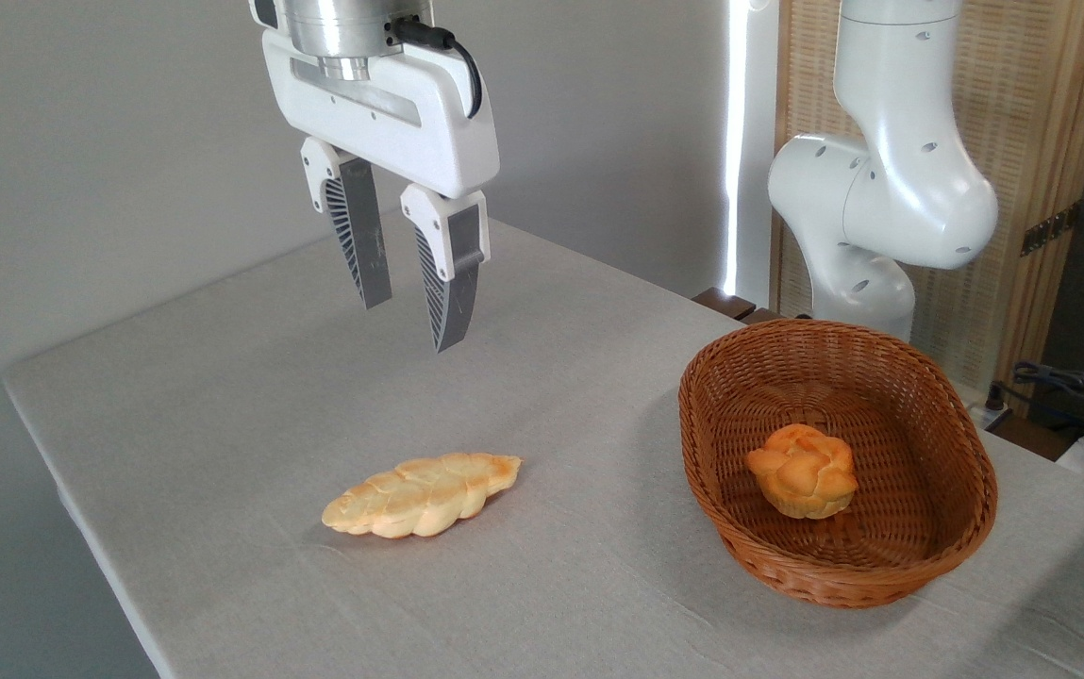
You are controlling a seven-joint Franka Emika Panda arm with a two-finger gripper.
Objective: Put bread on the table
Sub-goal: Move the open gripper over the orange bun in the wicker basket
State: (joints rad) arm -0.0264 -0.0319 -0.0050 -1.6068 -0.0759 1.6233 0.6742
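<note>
A Panda arm's gripper is hanging high above the table, toward its far edge, with its two ribbed fingers parted to their widest and gripping nothing. The bread, a small knotted orange-golden bun, is sitting upright in the middle of the wicker basket near the table's right edge, well apart from the gripper. A longer, paler braided loaf is lying flat on the cloth toward the near edge, well left of the basket, and is not the piece in question.

The pick appears not yet begun. To do it well, the arm is probably needing to travel right over the basket, centre itself above the bun and descend straight down inside the rim, keeping both fingers clear of the woven wall. The fingers are not needing to widen first, since they are already fully open. A gentle squeeze across the bun's midline should be sparing its soft crust; a lift clear of the rim comes before any sideways move.
</note>
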